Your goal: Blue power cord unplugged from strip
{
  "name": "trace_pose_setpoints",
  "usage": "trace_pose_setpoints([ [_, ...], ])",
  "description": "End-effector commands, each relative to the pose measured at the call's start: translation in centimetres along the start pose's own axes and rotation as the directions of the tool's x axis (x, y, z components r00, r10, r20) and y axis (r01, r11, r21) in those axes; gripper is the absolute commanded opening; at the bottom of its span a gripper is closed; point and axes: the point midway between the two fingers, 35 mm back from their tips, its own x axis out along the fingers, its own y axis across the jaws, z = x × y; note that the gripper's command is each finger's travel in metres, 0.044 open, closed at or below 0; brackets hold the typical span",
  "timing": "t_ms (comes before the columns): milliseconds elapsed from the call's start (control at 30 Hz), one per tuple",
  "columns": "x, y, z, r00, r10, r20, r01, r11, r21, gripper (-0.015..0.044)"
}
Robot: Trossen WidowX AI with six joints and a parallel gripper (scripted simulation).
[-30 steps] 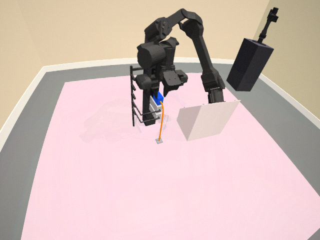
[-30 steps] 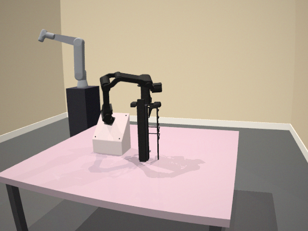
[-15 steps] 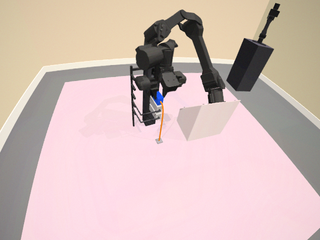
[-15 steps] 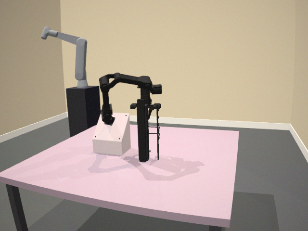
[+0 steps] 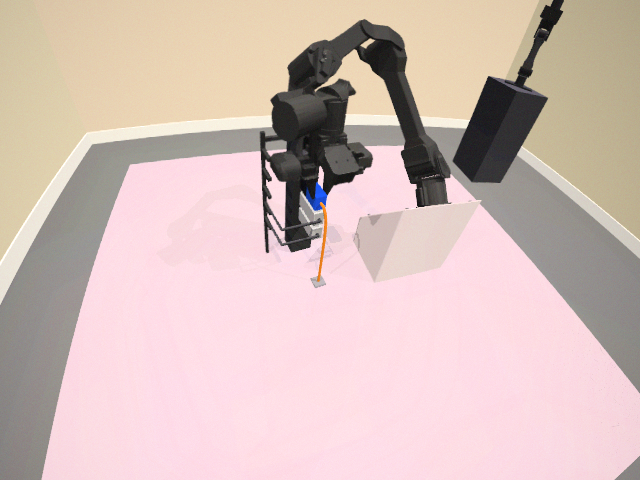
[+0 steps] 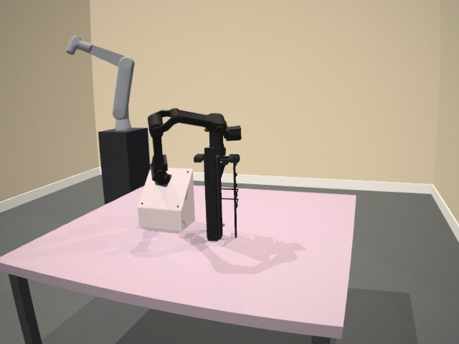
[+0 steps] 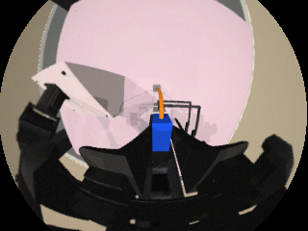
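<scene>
Blue is what sits between your fingers: the small blue box-shaped plug [image 7: 161, 135] is clamped in the black claw [image 7: 161, 154], and it looks seated at the top of the white power strip [image 5: 313, 219], which stands upright against a tall black post [image 6: 214, 196] on the pale pink counter [image 6: 289, 274]. A thin orange cord [image 5: 322, 242] runs from the plug down to a small grey anchor tile [image 5: 318, 281] on the counter. You appear to be at the grasp step, with the pull not yet made. Next, I judge, you need a straight draw away from the strip along the plug's own axis, without twisting, so the prongs slip free; then spread the fingers and back off from plug, cord and strip. Your arm arches up from its base behind the white wedge-shaped box [image 5: 413, 242], elbow high, forearm level, and the wrist points straight down over the post. How deep the plug sits in its socket cannot be made out.
</scene>
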Motion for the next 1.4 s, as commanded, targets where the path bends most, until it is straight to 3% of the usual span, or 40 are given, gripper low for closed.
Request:
trace_pose_setpoints([
  [0, 0.0, -0.1, 0.2, 1.000, -0.002, 0.000, 0.002, 1.000, 0.002, 0.0000],
  [1000, -0.5, -0.1, 5.0, 1.000, -0.003, 0.003, 0.003, 1.000, -0.003, 0.0000],
  [1200, -0.2, 0.1, 4.4, 1.000, 0.007, -0.001, -0.007, 1.000, -0.006, 0.0158],
  [1367, -0.2, 0.1, 4.4, 1.000, 0.007, -0.001, -0.007, 1.000, -0.006, 0.0160],
])
